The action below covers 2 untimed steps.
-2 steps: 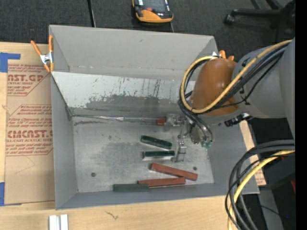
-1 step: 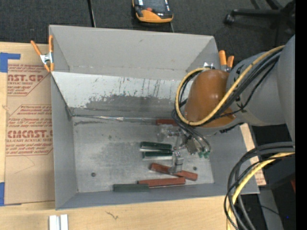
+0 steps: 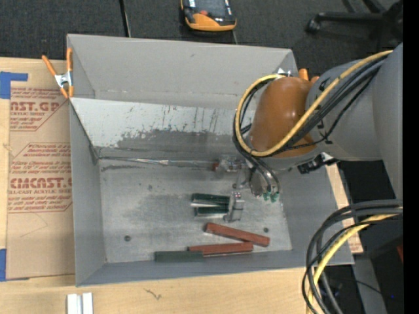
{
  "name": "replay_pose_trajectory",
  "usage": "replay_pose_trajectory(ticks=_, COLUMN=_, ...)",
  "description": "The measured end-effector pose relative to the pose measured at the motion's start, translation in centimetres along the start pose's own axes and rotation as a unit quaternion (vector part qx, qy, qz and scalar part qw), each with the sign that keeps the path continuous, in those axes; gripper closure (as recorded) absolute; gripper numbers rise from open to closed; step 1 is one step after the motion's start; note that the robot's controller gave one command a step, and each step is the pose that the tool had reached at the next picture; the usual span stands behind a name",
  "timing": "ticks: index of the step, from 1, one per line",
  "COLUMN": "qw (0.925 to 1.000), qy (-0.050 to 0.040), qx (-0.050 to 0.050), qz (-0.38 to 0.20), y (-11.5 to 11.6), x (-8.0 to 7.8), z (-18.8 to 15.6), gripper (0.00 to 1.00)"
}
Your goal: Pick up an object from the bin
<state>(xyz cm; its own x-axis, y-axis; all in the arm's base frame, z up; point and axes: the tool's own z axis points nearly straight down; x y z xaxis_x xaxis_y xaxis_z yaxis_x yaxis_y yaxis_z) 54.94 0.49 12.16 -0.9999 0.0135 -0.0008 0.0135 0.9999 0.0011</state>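
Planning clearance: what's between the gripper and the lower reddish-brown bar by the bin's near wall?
Camera view: a second, slanted reddish-brown bar lies between the gripper and the lower reddish-brown bar.

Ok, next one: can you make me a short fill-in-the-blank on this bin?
1. The gripper is at the right end of a dark ____ block.
2. In front of that block lie ____ reddish-brown sticks.
3. The arm enters the bin from the view's ____ side.
Missing words: green; two; right.
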Motion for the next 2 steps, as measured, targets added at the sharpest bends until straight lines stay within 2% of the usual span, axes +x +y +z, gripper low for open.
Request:
replay_pose_trajectory(ticks=1, qw=1.0000, qy=-0.0018, qx=0.001, qz=0.005, y=0.2, x=0.4, z=3.7, gripper=0.00)
replay_pose_trajectory(ticks=2, qw=0.9987, qy=0.0012, qx=0.001, qz=0.052, y=1.3, x=-0.2, z=4.8, gripper=1.00)
